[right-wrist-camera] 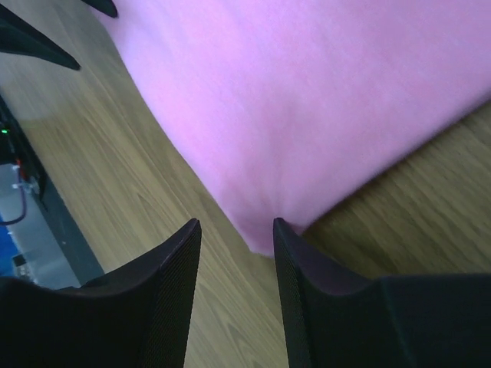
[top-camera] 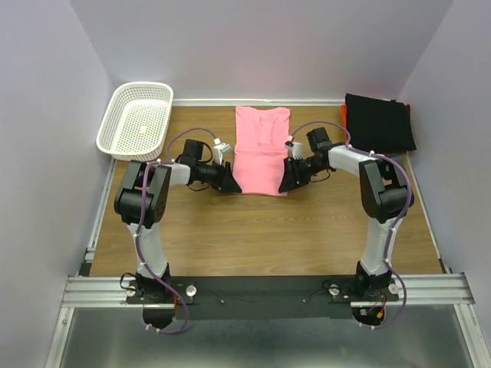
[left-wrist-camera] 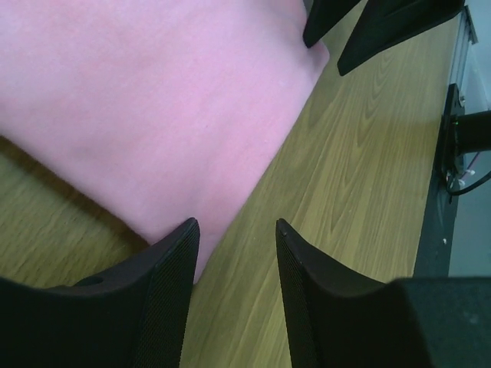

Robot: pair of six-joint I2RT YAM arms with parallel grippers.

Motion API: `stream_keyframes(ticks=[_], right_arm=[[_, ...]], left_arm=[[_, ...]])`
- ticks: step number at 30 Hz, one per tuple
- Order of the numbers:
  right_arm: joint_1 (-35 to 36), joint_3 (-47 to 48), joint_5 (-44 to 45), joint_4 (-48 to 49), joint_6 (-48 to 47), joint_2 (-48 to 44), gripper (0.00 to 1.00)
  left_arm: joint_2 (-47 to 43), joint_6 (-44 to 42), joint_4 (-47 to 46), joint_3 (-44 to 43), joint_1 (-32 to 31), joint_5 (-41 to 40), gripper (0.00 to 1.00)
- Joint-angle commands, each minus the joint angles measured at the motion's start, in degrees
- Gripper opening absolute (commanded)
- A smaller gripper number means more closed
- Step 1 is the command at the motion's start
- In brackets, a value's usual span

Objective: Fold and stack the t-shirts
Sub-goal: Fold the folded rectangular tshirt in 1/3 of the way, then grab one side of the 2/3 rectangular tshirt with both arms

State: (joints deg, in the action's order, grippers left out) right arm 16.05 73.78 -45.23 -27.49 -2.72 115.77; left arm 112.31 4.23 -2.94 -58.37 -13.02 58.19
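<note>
The pink t-shirt [top-camera: 261, 149], folded narrow, lies flat on the wooden table [top-camera: 253, 238]. The left gripper [left-wrist-camera: 236, 224], jaws half apart, holds nothing at the shirt's near-left corner. The right gripper [right-wrist-camera: 236, 222], equally parted and empty, straddles its near-right corner.

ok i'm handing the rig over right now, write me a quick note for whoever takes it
Left gripper: open, at the near left corner of the pink t-shirt, holding nothing.
Right gripper: open, at its near right corner, holding nothing.
Done: black t-shirt lies folded at the far right, an edge of the orange-red t-shirt showing beneath it. The pink one's sides are folded in.
Left: fold the pink one up, then stack it on the black.
</note>
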Motion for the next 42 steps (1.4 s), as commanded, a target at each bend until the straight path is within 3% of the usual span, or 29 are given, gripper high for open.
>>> stream_keyframes(ticks=[1,9,15,20,27,42], right_arm=[[-0.59,-2.23,7.78,-2.04,-5.79,-5.45,0.50],[1.43,-4.34,14.37,-2.84,-20.71,-18.02,0.50],[7.92,-7.86,24.12,3.83,-28.73,-17.77,0.47],[11.72,-8.83,27.03,7.00,-31.20,-15.40,0.46],[13.65,-11.37,29.50,10.34,-34.36,-12.94,0.45],[13.83,-14.80,29.76,11.84,-36.65,-11.00,0.46]], left_arm=[[-6.46,-3.87,4.41,1.94,0.54,-1.94,0.54],[-21.77,-28.81,11.90,3.17,-0.08,-14.49,0.63],[-26.96,-59.27,11.82,7.38,-2.79,-18.19,0.57],[-26.80,-71.00,8.57,10.29,-8.06,-23.64,0.54],[-19.87,-74.98,7.68,8.54,-13.43,-29.09,0.51],[-10.19,-72.96,16.03,0.89,-15.55,-32.79,0.47]])
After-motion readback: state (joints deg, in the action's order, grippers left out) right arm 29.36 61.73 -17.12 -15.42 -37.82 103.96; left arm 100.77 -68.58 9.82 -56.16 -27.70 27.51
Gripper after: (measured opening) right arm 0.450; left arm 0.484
